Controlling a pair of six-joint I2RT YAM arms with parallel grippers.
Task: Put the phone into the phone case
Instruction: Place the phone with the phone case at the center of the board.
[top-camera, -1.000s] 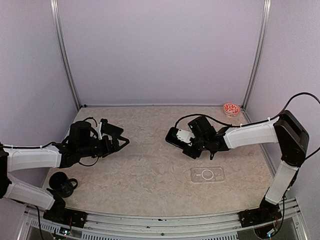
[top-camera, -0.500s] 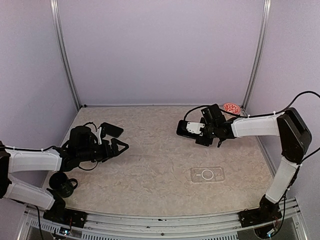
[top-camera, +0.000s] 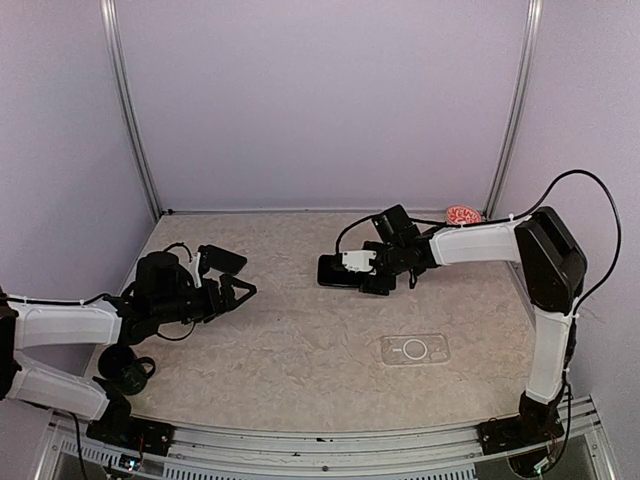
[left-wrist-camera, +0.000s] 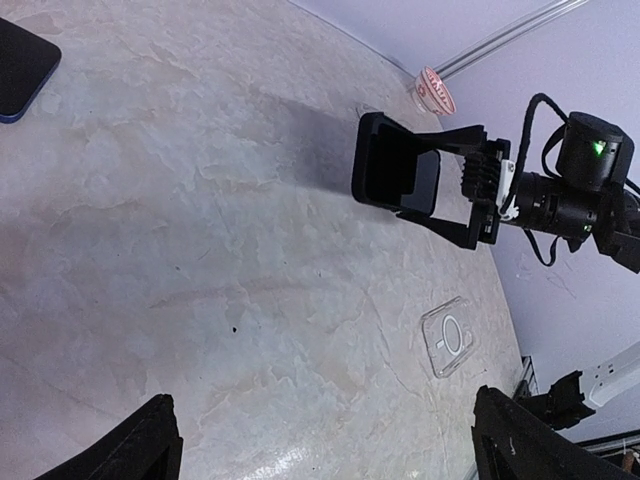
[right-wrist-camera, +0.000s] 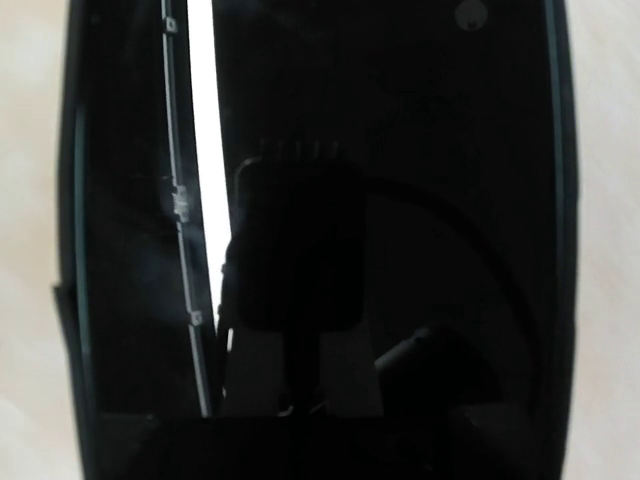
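The right pincer (top-camera: 362, 272) grips the phone (top-camera: 335, 271) across its edges at upper centre of the top view, apparently clear of the table (top-camera: 300, 370). The left pincer (top-camera: 240, 290) stands released at left, grasping nothing. The clear phone case (top-camera: 414, 349) lies flat at lower right, well apart from the phone. We judge 2 risks: the phone slips in this edge grip, or the light, unbraced case slides when the phone presses in. The table is pale, marbled and matt. Lilac walls (top-camera: 320, 100) and 2 aluminium posts (top-camera: 132, 110) enclose it.
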